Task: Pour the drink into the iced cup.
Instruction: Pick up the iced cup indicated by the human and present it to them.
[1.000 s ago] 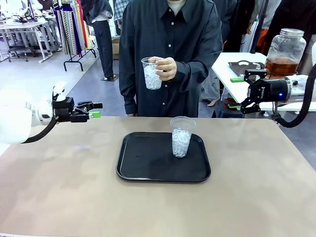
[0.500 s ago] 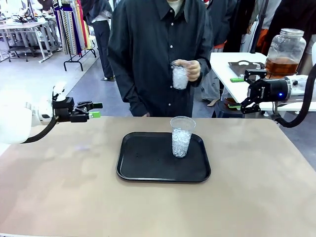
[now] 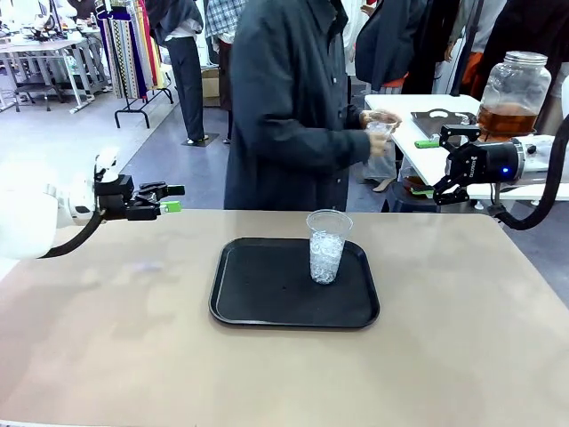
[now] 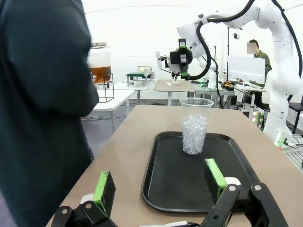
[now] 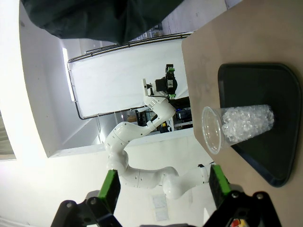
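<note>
Standing upright on the black tray (image 3: 267, 285), toward its far right corner, the iced cup (image 3: 326, 246) is in the middle of the tan surface (image 3: 116, 338) in the front view. The drink (image 3: 505, 120), amber-brown, fills the lower part of a glass jar (image 3: 516, 76) on a white side table (image 3: 411, 120) at the far right, well apart from this cup. A person stands side-on, facing that table, and a hand (image 3: 377, 140) holds a second clear cup (image 3: 382, 120). The left tool (image 3: 171, 197), above the far left of the surface, is spread and empty. The right tool (image 3: 439, 163), near the jar, is spread and empty too.

From the left wrist, the green pads stand wide apart, and the tray and iced cup are beyond them. The jar shows behind the person's dark sleeve.

From the right wrist, the picture is rolled. The pads are wide apart, and the iced cup is farther off on the tray.
</note>
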Controlling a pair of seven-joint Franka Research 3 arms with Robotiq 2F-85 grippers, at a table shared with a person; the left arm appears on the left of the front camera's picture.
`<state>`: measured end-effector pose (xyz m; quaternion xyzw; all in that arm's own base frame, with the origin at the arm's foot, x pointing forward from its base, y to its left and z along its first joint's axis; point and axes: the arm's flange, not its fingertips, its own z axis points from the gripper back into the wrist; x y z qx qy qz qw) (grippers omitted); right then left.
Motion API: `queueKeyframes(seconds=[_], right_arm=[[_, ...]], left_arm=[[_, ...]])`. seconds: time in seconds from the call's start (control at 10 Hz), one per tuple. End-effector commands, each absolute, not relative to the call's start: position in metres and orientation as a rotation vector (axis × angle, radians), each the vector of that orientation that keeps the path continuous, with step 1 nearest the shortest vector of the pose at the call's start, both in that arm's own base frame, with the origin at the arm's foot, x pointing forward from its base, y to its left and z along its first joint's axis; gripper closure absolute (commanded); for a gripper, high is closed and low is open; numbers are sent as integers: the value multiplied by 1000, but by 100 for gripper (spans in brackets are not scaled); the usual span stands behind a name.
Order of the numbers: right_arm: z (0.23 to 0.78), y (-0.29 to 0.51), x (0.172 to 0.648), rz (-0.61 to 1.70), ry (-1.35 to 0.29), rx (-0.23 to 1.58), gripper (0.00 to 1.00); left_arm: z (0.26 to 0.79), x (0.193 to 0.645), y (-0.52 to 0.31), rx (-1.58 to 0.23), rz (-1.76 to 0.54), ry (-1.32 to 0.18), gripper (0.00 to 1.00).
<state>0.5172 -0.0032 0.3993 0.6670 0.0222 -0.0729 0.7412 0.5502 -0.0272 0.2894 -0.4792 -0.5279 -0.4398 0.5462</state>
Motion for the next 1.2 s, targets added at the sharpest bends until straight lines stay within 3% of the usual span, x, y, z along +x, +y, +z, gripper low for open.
queueKeyframes(seconds=[0.0, 1.1], right_arm=[[400, -3, 517, -158, 49, 1464, 0], [400, -3, 517, -158, 49, 1464, 0]], left_arm=[[295, 549, -28, -1141, -1043, -1255, 0], [295, 549, -28, -1141, -1043, -1255, 0]])
